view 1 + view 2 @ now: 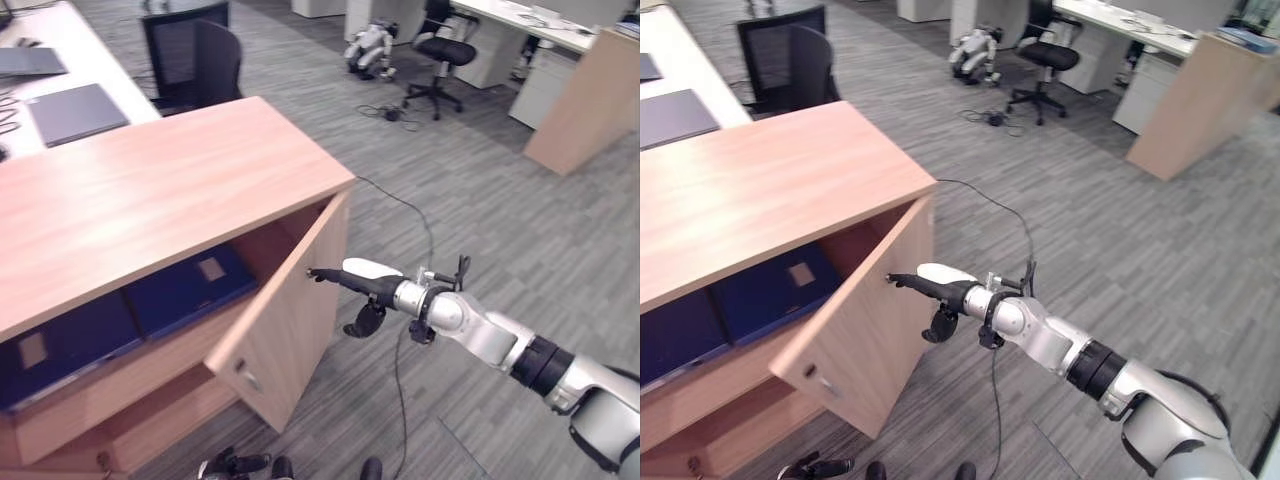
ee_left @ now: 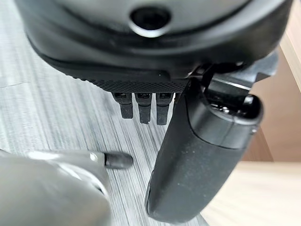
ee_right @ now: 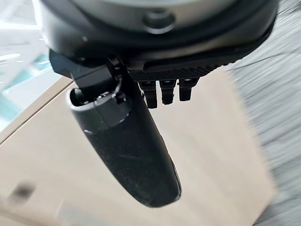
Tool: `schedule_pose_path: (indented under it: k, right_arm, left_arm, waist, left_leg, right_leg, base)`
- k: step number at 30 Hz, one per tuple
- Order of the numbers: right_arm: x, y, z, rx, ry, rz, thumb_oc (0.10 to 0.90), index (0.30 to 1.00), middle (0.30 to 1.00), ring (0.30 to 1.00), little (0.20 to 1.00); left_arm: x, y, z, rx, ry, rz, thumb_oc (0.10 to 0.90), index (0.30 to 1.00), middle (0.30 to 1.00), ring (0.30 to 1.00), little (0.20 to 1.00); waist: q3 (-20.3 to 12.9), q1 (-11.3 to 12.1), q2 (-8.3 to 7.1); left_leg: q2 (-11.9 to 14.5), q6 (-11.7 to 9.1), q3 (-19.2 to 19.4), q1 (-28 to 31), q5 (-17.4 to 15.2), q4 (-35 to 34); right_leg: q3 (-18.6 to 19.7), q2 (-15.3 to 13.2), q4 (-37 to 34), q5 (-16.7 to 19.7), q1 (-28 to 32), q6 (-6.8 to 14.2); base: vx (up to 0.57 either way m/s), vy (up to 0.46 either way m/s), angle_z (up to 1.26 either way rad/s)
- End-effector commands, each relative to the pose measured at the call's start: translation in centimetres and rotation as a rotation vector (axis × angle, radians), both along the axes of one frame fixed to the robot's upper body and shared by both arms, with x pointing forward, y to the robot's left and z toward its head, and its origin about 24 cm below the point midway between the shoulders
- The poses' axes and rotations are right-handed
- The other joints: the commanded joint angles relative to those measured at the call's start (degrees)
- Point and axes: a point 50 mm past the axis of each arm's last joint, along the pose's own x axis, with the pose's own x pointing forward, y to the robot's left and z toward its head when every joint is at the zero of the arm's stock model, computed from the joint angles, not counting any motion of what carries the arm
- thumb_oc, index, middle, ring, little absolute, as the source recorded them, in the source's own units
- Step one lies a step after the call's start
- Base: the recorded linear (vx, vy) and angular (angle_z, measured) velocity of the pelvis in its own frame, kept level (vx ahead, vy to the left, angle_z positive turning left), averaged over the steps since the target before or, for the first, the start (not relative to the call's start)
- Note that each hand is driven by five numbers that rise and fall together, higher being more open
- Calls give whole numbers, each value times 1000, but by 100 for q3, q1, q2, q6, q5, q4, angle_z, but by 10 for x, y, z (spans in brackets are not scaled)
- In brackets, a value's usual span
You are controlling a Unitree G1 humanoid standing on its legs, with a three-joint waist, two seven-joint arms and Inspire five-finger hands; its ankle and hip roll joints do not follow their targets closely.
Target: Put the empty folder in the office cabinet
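With folders (image 1: 185, 290) already shelved, the right robot hand (image 1: 365, 282), fingers straight, touches the door's outer face.

Light: bright, even, from overhead.
Glare: pale sheen on cabinet (image 1: 150, 190) top.
Shadows: soft, inside cabinet.
Blur: wrist views, door (image 3: 221, 155) smeared, hands close.

One low light-wood office cabinet (image 1: 150, 190) stands here with one hinged wooden door (image 1: 290, 310) swung open, and two dark blue flat folders (image 1: 185, 290) (image 1: 60, 345) lie side by side on its inner shelf. Two black swivel office chairs (image 1: 205, 60) (image 1: 440, 60) are counted on the grey carpet. One small white four-legged robot (image 1: 370, 48) sits near the farther chair, and two grey laptops lie on the white desk.
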Motion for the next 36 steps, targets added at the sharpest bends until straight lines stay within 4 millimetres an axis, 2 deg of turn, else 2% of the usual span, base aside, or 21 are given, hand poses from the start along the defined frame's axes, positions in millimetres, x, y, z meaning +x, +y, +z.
schedule_pose_path:
  k: [1, 5, 7, 10, 11, 12, 13, 15, 16, 17, 20, 24, 27, 28, 31, 32, 33, 36]
  right_arm:
    - [-16, 59, 50, 236, -114, 245, 800, 900, 900, 900, 900]
    - [-16, 59, 41, 231, -94, 230, 800, 900, 900, 900, 900]
    - [-16, 57, 36, 228, -85, 215, 800, 900, 900, 900, 900]
    - [-17, 55, 29, 227, -72, 199, 800, 900, 900, 900, 900]
    - [-17, 55, 29, 227, -72, 199, 800, 900, 900, 900, 900]
    - [-18, 52, 26, 234, -62, 184, 800, 900, 900, 900, 900]
    - [-18, 47, 24, 239, -58, 171, 800, 900, 900, 900, 900]
    - [-18, 30, 17, 217, -69, 121, 800, 900, 900, 900, 900]
    - [-18, 24, 15, 194, -82, 108, 800, 900, 900, 900, 900]
    - [-18, 10, 8, 175, -77, 62, 800, 900, 900, 900, 900]
    - [-20, -16, -13, 168, -16, -55, 800, 900, 900, 900, 900]
    - [-32, -54, -57, 35, 70, -185, 800, 900, 900, 900, 900]
    - [-53, -84, -98, -35, 205, -308, 800, 900, 900, 900, 900]
    - [-66, -102, -120, -75, 286, -396, 800, 900, 900, 900, 900]
    - [-90, -131, -153, -168, 405, -523, 800, 900, 900, 900, 900]
    - [-89, -131, -153, -167, 404, -524, 800, 900, 900, 900, 900]
    - [-102, -147, -169, -214, 466, -601, 800, 900, 900, 900, 900]
    - [-119, -164, -189, -264, 559, -706, 800, 900, 900, 900, 900]
  left_arm:
    - [8, 24, 9, 87, -46, 56, 800, 900, 900, 900, 900]
    - [6, 27, 10, 89, -65, 108, 800, 900, 900, 900, 900]
    - [9, 27, 12, 95, -88, 103, 800, 900, 900, 900, 900]
    - [12, 29, 13, 103, -96, 96, 800, 900, 900, 900, 900]
    - [12, 29, 13, 103, -96, 96, 800, 900, 900, 900, 900]
    - [17, 29, 15, 111, -114, 75, 800, 900, 900, 900, 900]
    - [23, 28, 16, 115, -124, 51, 800, 900, 900, 900, 900]
    - [29, 31, 19, 120, -141, 32, 800, 900, 900, 900, 900]
    - [32, 32, 21, 123, -150, 24, 800, 900, 900, 900, 900]
    - [37, 34, 23, 134, -158, -2, 800, 900, 900, 900, 900]
    - [36, 34, 23, 134, -162, 5, 800, 900, 900, 900, 900]
    - [34, 35, 24, 133, -181, 7, 800, 900, 900, 900, 900]
    - [31, 34, 23, 127, -172, -7, 800, 900, 900, 900, 900]
    - [32, 35, 23, 125, -177, -8, 800, 900, 900, 900, 900]
    - [40, 35, 26, 132, -195, -49, 800, 900, 900, 900, 900]
    - [41, 35, 27, 133, -196, -50, 800, 900, 900, 900, 900]
    - [48, 33, 29, 133, -212, -73, 800, 900, 900, 900, 900]
    - [63, 28, 33, 132, -250, -113, 800, 900, 900, 900, 900]
  waist:
    - [139, 530, -348]
    - [143, 720, -274]
    - [143, 813, -199]
    - [181, 849, -119]
    - [166, 844, -125]
    - [198, 764, -59]
    - [199, 673, -40]
    - [311, 473, -26]
    - [343, 424, -53]
    - [364, 368, -84]
    - [295, 308, -96]
    - [201, 274, -107]
    - [191, 232, -162]
    - [218, 220, -172]
    - [257, 180, -209]
    - [252, 165, -214]
    - [308, 164, -223]
    - [420, 157, -208]
  left_leg:
    - [-664, 445, -315, 41, -923, 294]
    - [-796, 512, -588, 14, -852, 213]
    - [-853, 564, -855, 8, -803, 175]
    - [-904, 618, -1308, 71, -748, 117]
    - [-910, 621, -1312, 42, -734, 120]
    - [-938, 619, -1653, 64, -683, 109]
    - [-958, 603, -1860, 33, -642, 118]
    - [-1070, 569, -2313, -29, -617, 260]
    - [-1135, 562, -2483, -62, -593, 280]
    - [-1211, 534, -2737, -128, -576, 341]
    - [-1191, 418, -3028, -206, -502, 299]
    - [-1092, 244, -3281, -258, -547, 414]
    - [-1002, 118, -3490, -280, -579, 506]
    - [-945, 60, -3563, -267, -589, 531]
    - [-837, -69, -3736, -338, -559, 553]
    - [-849, -70, -3757, -360, -532, 550]
    - [-777, -157, -3810, -404, -512, 554]
    - [-676, -283, -3749, -566, -377, 576]
  right_leg:
    - [252, -886, 273, 223, -584, 674]
    - [95, -1074, 548, 97, -554, 689]
    - [67, -1149, 866, -75, -525, 643]
    - [467, -1076, 1472, -219, -640, 529]
    - [463, -1081, 1463, -203, -661, 528]
    - [1080, -693, 1562, -465, -792, 465]
    - [1488, -417, 1574, -622, -915, 430]
    - [2342, 121, 1478, -744, -1153, 469]
    - [2602, 271, 1379, -725, -1195, 459]
    - [2677, 296, 1237, -749, -1102, 425]
    - [2443, 298, 1083, -787, -943, 326]
    - [2082, 322, 772, -784, -694, 277]
    - [1815, 344, 637, -821, -525, 216]
    - [1716, 378, 627, -886, -459, 167]
    - [1464, 428, 595, -972, -403, 80]
    - [1445, 416, 585, -953, -414, 87]
    - [1283, 452, 588, -1027, -375, 26]
    - [978, 462, 556, -1092, -311, -42]
  base:
    - [-1, 106, 53]
    - [9, 97, 48]
    - [41, 72, 59]
    - [42, 16, 80]
    - [28, -30, 86]
    - [36, -71, 76]
    - [60, -113, 66]
    - [17, -123, 149]
    - [-1, -143, 206]
    - [3, -148, 155]
    - [47, -228, 168]
    - [94, -226, 76]
    - [92, -243, 84]
    - [66, -236, 63]
    - [34, -206, 58]
    - [5, -218, 47]
    - [-20, -179, 37]
    - [-48, -173, 42]
